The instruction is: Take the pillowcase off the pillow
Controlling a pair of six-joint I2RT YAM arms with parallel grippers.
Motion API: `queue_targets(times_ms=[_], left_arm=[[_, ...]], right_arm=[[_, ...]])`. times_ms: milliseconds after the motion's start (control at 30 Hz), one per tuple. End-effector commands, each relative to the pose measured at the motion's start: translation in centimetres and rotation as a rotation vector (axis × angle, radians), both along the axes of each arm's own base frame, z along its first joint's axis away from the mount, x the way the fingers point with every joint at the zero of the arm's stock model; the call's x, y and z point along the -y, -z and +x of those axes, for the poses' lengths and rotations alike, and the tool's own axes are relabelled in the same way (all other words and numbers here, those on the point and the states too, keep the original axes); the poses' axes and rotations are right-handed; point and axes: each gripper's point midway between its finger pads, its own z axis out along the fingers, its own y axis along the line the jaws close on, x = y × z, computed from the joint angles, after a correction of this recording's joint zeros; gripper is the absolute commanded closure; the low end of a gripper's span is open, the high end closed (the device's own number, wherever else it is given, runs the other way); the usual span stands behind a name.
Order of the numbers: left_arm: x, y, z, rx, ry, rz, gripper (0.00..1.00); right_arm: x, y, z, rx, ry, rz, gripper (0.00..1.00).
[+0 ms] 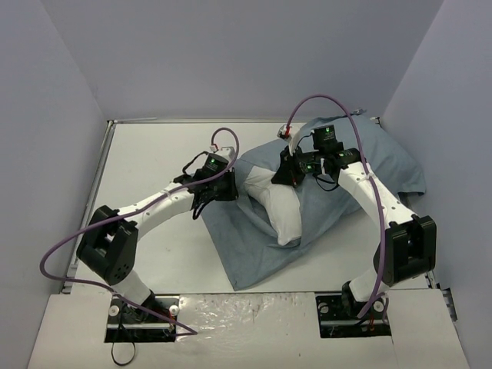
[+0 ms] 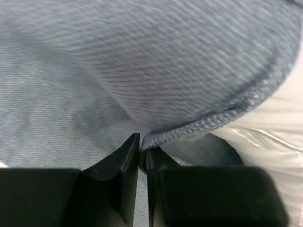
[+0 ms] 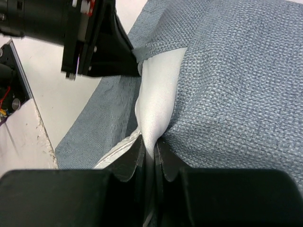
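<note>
The pillowcase (image 1: pixel 323 211) shows its plain grey-blue face and lies across the middle and right of the table. The white pillow (image 1: pixel 280 211) sticks out of its open end. My left gripper (image 1: pixel 233 184) is shut on the stitched hem of the pillowcase (image 2: pixel 208 123) at the left side of the opening. In the left wrist view the gripper (image 2: pixel 142 147) pinches the hem, with the pillow (image 2: pixel 279 127) at the right. My right gripper (image 1: pixel 283 175) is shut on a fold of the pillow (image 3: pixel 158 90). In the right wrist view the gripper (image 3: pixel 150 144) has pillowcase fabric (image 3: pixel 236 94) beside it.
The white table (image 1: pixel 154 154) has a raised rail (image 1: pixel 96 181) on the left and grey walls at the back and sides. Purple cables (image 1: pixel 330 100) loop above both arms. The left gripper's body (image 3: pixel 94 42) is close to the right gripper.
</note>
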Motion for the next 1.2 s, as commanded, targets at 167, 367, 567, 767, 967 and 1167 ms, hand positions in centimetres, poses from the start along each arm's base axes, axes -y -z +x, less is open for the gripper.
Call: queue_targets(times_ms=[167, 367, 567, 767, 967, 1167], left_arm=[[-9.2, -0.1, 3.2, -0.016, -0.297, -0.02, 0.97], [-10.5, 0.4, 4.9, -0.043, -0.382, -0.017, 0.98], [-8.4, -0.5, 7.4, -0.041, -0.369, -0.098, 0.97], [-5.9, -2.7, 9.4, -0.007, -0.375, -0.268, 0.96], [-6.3, -4.3, 10.2, 0.02, -0.382, -0.294, 0.94], [-6.5, -5.7, 11.7, 0.015, -0.379, -0.287, 0.92]], right_arm=[[0.6, -1.6, -4.6, 0.095, -0.198, 0.024, 1.0], [1.0, -1.0, -7.0, 0.163, -0.312, 0.001, 1.0], [-0.4, 1.0, -10.6, 0.187, -0.489, -0.079, 1.0], [-0.5, 4.3, -12.2, 0.142, -0.547, -0.158, 1.0], [0.0, 4.9, -12.1, 0.16, -0.553, -0.194, 1.0], [0.5, 5.3, -13.6, 0.142, -0.621, -0.187, 1.0]])
